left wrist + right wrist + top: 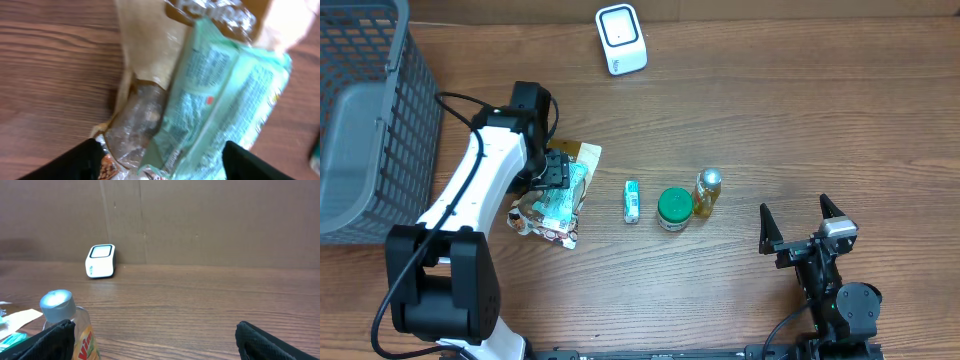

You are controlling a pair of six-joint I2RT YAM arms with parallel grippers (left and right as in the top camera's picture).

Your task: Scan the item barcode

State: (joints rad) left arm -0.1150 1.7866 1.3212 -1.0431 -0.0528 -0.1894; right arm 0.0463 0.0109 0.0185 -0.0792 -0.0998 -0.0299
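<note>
- Progress: my judgement is that the scan has not begun. No item is held up to the white barcode scanner (620, 38). It stands alone at the back of the table, with bare wood in front of it.
- What is left, as I judge it: grip one packet, lift it, carry it to the scanner and turn its barcode toward the scanner face.
- The item in hand is the pale green packet (220, 100). It lies on a small pile in front of the scanner and to its left, well apart from it.
- Under the green packet are a tan packet (150, 45) and a clear wrapper (135, 120). All of them are flat on the table.
- The left gripper (558, 172) is down over that pile. Its jaws are spread wide to either side of the green packet. I cannot tell whether the pads touch it, and nothing looks lifted.
- The right gripper (802, 222) is parked in front of the scanner and far to its right. Its jaws are fully apart and hold nothing.
- The grey mesh basket (415, 120) stands far left of the scanner. No item shows in the part in view.
- In a row in front of the scanner are three things:
  - a small teal tube (632, 200);
  - a jar with a green lid (673, 208), lid on and contents hidden;
  - a bottle (707, 190) of yellow liquid, capped in silver and touching the jar.
</note>
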